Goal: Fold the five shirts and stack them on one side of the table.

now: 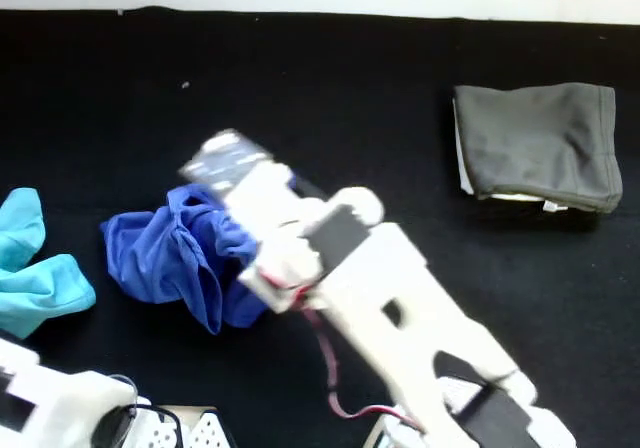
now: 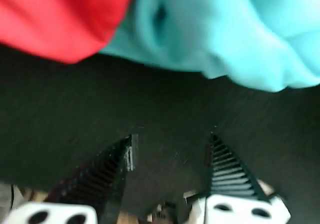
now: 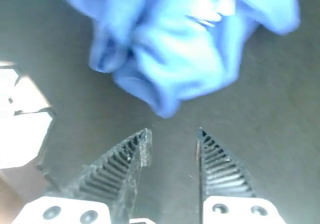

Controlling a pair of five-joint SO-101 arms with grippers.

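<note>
A crumpled blue shirt (image 1: pixel 170 253) lies left of the table's middle. My right arm (image 1: pixel 380 288) stretches from the near right edge over it. In the right wrist view my right gripper (image 3: pixel 172 134) is open and holds nothing, with the blue shirt (image 3: pixel 185 49) just beyond its fingertips. A cyan shirt (image 1: pixel 30 268) is bunched at the left edge. My left gripper (image 2: pixel 172 136) is open over bare black cloth, short of the cyan shirt (image 2: pixel 225 29) and a red shirt (image 2: pixel 60 19). A folded grey shirt (image 1: pixel 540 143) rests at the far right.
Black cloth covers the table (image 1: pixel 330 88), and a pale wall runs behind its far edge. My left arm's white base (image 1: pixel 60 408) sits at the near left corner. A white part (image 3: pixel 20 129) shows beside the right gripper.
</note>
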